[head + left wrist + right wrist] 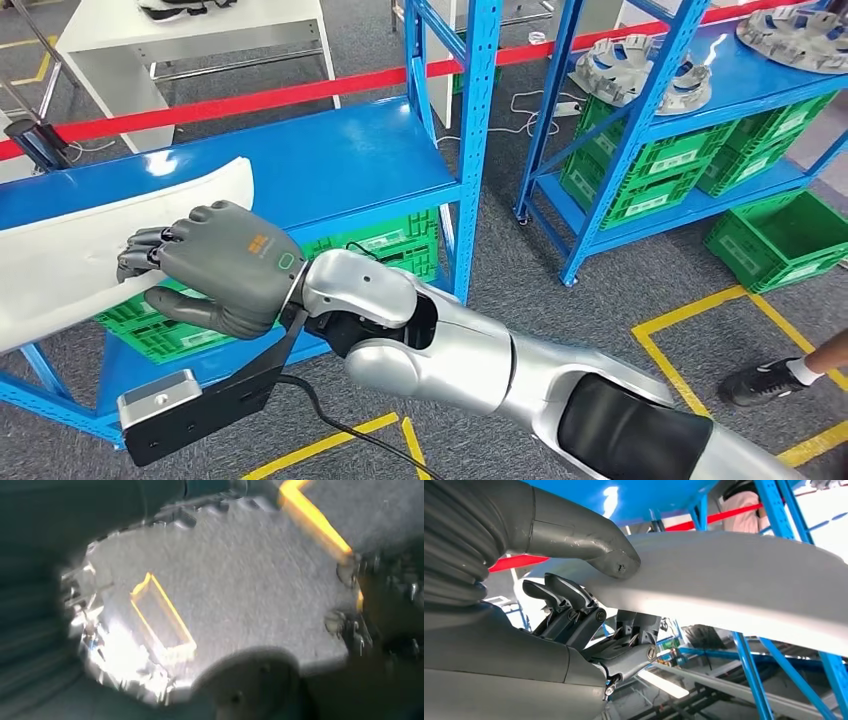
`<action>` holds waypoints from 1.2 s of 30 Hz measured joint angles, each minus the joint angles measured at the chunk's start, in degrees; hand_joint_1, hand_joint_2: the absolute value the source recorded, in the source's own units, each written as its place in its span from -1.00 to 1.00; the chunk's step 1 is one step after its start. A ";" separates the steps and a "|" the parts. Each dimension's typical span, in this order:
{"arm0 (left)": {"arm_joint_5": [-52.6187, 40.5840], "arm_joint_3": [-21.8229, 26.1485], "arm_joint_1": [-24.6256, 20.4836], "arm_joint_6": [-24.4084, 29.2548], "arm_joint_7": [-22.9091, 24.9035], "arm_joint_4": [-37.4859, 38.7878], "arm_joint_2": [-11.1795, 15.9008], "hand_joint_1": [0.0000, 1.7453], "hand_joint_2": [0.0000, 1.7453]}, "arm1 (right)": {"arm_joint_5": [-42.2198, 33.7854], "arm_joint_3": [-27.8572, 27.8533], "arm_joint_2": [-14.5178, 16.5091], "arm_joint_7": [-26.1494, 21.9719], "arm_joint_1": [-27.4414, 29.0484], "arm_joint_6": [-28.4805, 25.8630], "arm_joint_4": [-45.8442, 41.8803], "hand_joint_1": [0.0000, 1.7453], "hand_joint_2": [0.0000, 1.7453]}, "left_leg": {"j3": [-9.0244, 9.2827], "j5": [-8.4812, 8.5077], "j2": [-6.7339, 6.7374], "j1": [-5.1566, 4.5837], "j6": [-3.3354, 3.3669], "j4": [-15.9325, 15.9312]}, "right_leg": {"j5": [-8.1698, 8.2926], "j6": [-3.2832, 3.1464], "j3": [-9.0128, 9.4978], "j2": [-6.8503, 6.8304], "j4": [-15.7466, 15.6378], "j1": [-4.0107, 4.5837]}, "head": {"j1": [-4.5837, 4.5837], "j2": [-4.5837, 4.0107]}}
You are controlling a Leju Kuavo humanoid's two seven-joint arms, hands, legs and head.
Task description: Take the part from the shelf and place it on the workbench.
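White part (60,265); grey right hand (225,265); blue shelf (330,165); green crates (660,170).

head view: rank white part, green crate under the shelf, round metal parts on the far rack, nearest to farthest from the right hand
1. White part: above the blue shelf, gripped by the right hand.
2. Green crate: just below the hand, under the shelf.
3. Round metal parts: on the far rack, across the aisle to the right.

Grey carpet floor (560,330) carries yellow tape lines (690,330). A red barrier tape (300,92) runs behind two blue racks, and green crates (690,165) fill the lower tier of the right-hand rack (640,120). A white table (190,40) stands behind the tape.
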 joint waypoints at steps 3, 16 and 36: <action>-0.07 0.00 -0.32 0.01 0.14 0.00 0.34 -1.00 1.00 | 0.00 0.23 0.02 0.01 -0.07 -0.03 0.33 1.00 1.00 | -1.48 -6.13 0.00 0.59 -1.04 9.91 | 2.28 0.08 -2.74 -0.04 0.16 -0.14 | -0.22 0.00; 0.43 0.53 -0.42 0.01 0.83 0.28 1.35 -1.00 1.00 | 0.23 0.44 -0.63 0.10 0.16 -0.64 1.61 1.00 1.00 | 8.00 -1.69 0.11 0.87 2.11 -3.37 | -0.77 4.17 -11.53 0.06 9.23 -1.15 | 0.20 0.00; 0.45 1.75 0.53 0.01 0.91 0.81 0.78 -1.00 1.00 | 1.77 0.44 -0.44 0.02 1.85 -1.59 4.49 1.00 1.00 | -0.10 -3.06 0.05 1.05 -1.62 11.92 | 3.91 0.63 -5.02 -0.25 0.55 -0.07 | 0.00 0.00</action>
